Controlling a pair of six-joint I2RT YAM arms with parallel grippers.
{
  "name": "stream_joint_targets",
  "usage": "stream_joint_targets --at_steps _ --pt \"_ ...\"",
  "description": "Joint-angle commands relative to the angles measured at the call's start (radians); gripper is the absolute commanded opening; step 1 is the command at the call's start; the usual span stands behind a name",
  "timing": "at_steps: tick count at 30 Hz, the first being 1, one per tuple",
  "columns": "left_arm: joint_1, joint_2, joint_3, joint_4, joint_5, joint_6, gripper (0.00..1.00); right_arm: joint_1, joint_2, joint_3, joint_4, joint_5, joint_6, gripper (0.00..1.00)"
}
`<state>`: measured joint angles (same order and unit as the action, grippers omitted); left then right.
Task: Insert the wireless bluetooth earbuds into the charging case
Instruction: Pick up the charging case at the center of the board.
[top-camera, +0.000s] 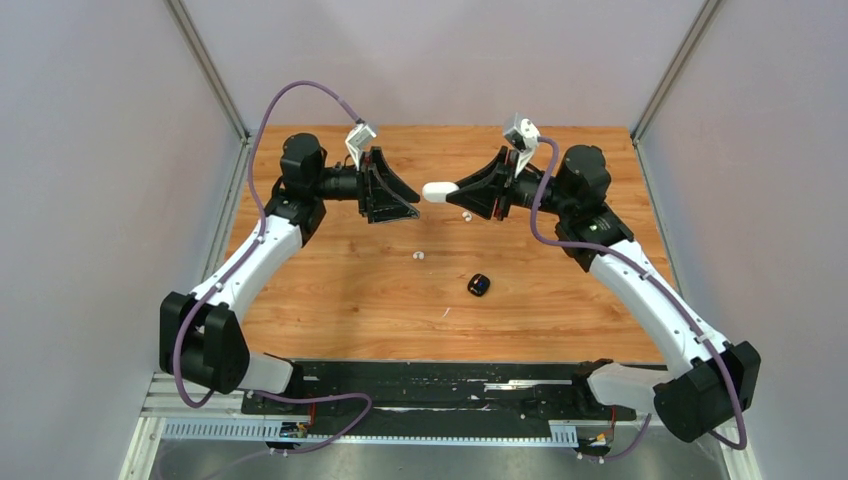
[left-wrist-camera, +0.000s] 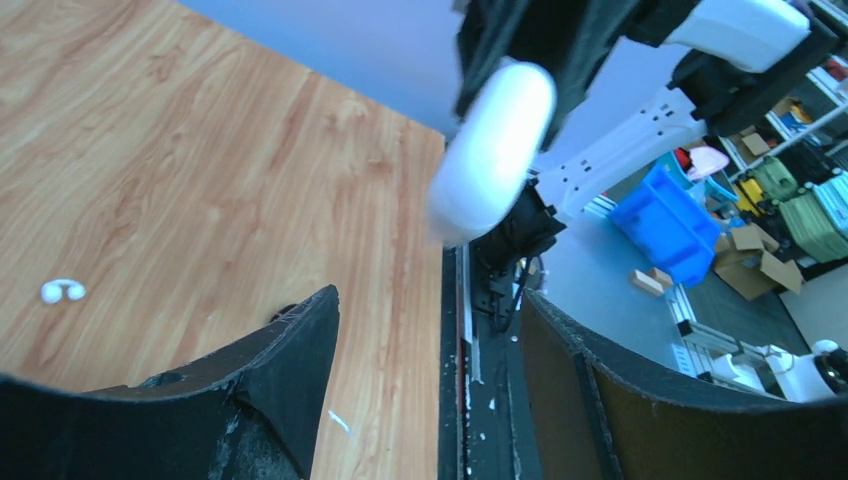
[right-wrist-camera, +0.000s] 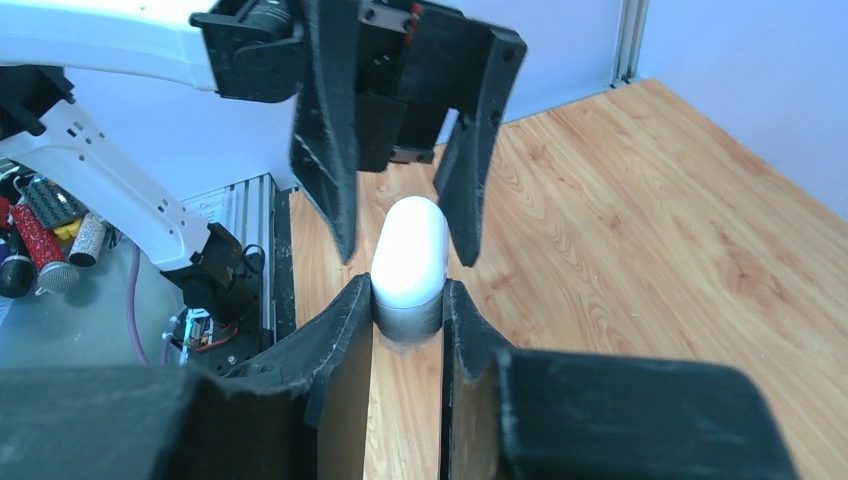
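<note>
My right gripper (top-camera: 458, 190) is shut on one end of a white pebble-shaped charging case (top-camera: 438, 191), held level above the table's far middle. The right wrist view shows the case (right-wrist-camera: 410, 255) pinched between my right fingertips (right-wrist-camera: 408, 292). My left gripper (top-camera: 412, 198) faces it, open, its fingertips just short of the case's free end without touching. From the left wrist, the case (left-wrist-camera: 492, 150) hangs beyond my open left gripper (left-wrist-camera: 430, 300). Two tiny white earbuds (top-camera: 466, 215) (top-camera: 418, 255) lie on the wood; one earbud (left-wrist-camera: 62, 291) shows at that view's left.
A small black rounded object with a blue spot (top-camera: 479, 285) lies on the wooden table (top-camera: 330, 300) nearer the bases. A white fleck (top-camera: 445, 312) lies close to it. Grey walls and metal posts bound the table on three sides.
</note>
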<state>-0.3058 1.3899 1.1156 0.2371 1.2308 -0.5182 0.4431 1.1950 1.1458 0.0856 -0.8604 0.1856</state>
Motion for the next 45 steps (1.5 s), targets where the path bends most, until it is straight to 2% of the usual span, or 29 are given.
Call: stream_joint_targets --at_steps 1,12,17,25,26,27,32,33,35,41,43,44,45 --pt "-0.01 0.001 0.066 0.141 0.078 -0.111 0.72 0.009 0.03 0.025 0.079 0.026 0.051 0.0" --pt "-0.045 0.02 0.123 0.066 0.035 -0.055 0.65 0.043 0.046 0.034 0.125 0.031 0.095 0.0" --pt "-0.045 0.042 0.13 0.096 0.03 -0.061 0.61 0.065 0.042 0.031 0.116 0.059 0.087 0.0" --pt "-0.05 0.055 0.145 0.116 0.067 -0.068 0.31 0.079 0.053 0.014 0.117 0.113 0.076 0.0" --pt "-0.05 0.055 0.143 0.116 0.068 -0.066 0.23 0.08 0.057 0.007 0.117 0.117 0.072 0.03" --pt "-0.05 0.054 0.143 0.117 0.071 -0.063 0.2 0.082 0.059 0.0 0.117 0.118 0.066 0.07" --pt "-0.05 0.051 0.13 0.108 0.074 -0.041 0.11 0.08 0.067 -0.019 0.038 0.112 -0.01 0.43" --pt "-0.05 0.051 0.128 0.094 0.078 -0.033 0.06 0.08 0.066 -0.011 0.007 0.105 -0.043 0.46" --pt "-0.05 0.049 0.118 0.082 0.089 -0.018 0.03 0.076 0.062 0.008 -0.047 0.098 -0.098 0.5" --pt "-0.05 0.035 0.091 -0.02 0.116 0.069 0.01 0.074 0.049 0.067 -0.208 0.062 -0.253 0.66" --pt "-0.05 0.03 0.101 -0.138 0.121 0.214 0.0 0.074 0.05 0.097 -0.259 0.037 -0.295 0.69" --pt "-0.05 0.026 0.108 -0.264 0.112 0.265 0.0 0.074 0.053 0.114 -0.284 0.017 -0.31 0.69" --pt "-0.05 0.025 0.124 -0.329 0.104 0.389 0.0 0.074 0.06 0.137 -0.325 -0.015 -0.325 0.69"
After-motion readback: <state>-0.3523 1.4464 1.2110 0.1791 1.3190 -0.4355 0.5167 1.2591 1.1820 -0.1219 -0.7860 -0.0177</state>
